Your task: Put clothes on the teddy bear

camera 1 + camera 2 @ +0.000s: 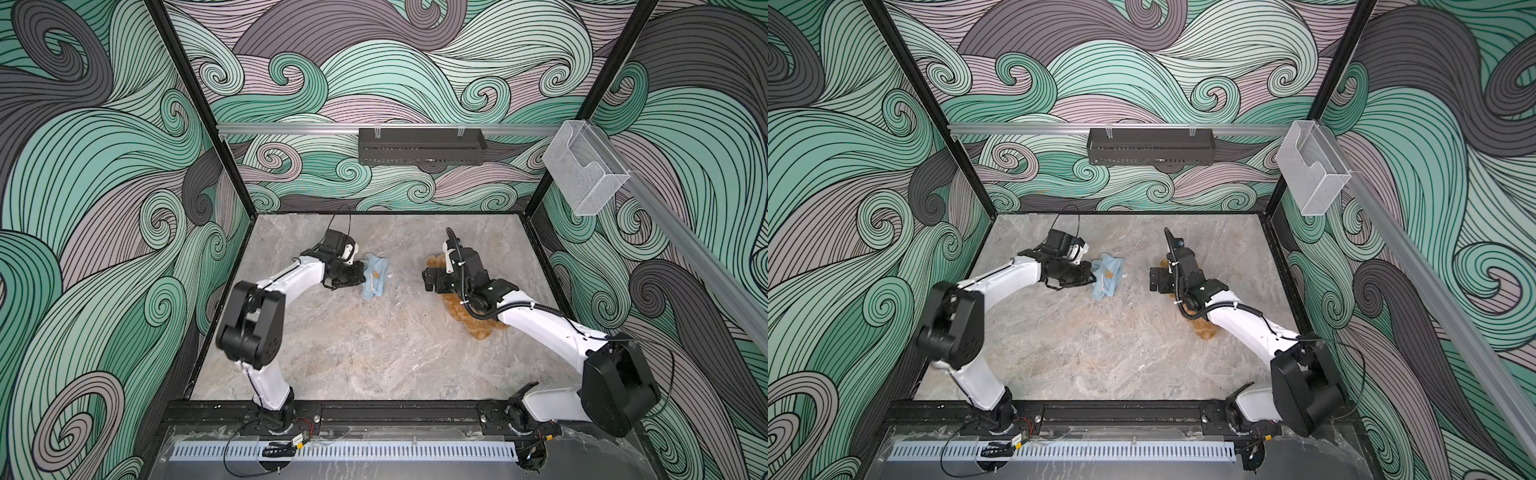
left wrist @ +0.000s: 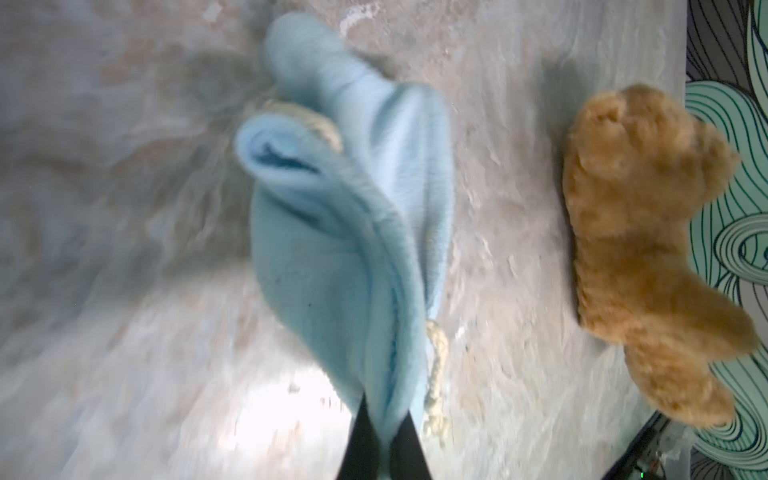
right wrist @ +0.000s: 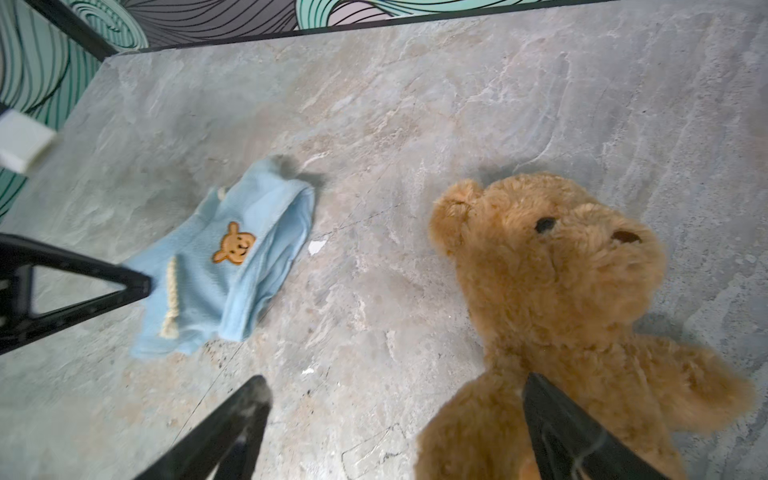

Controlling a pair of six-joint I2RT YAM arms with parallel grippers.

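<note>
- Nearest, on the right half of the marble tabletop: the teddy bear, flat on its back, face up, legs toward the front edge and head toward the far wall. Mostly hidden under the right arm in both top views.
- Judged light, soft and floppy, with shaggy fur likely to slip out of a shallow pinch. Best taken across the torso or an upper arm, deep enough to catch stuffing and not fur alone.
- Over its side: the right gripper, spread wide and empty, one jaw above the torso and the other above bare table. Wrist bent down, forearm reaching in from the near-right corner. Contact with the fur impossible to tell.
- Further back and to the left, well apart from the bear: the light-blue garment, crumpled, bear patch up.
- At its edge: the left gripper, clamped on a fold of the fabric, arm stretched low from the near-left base.
</note>
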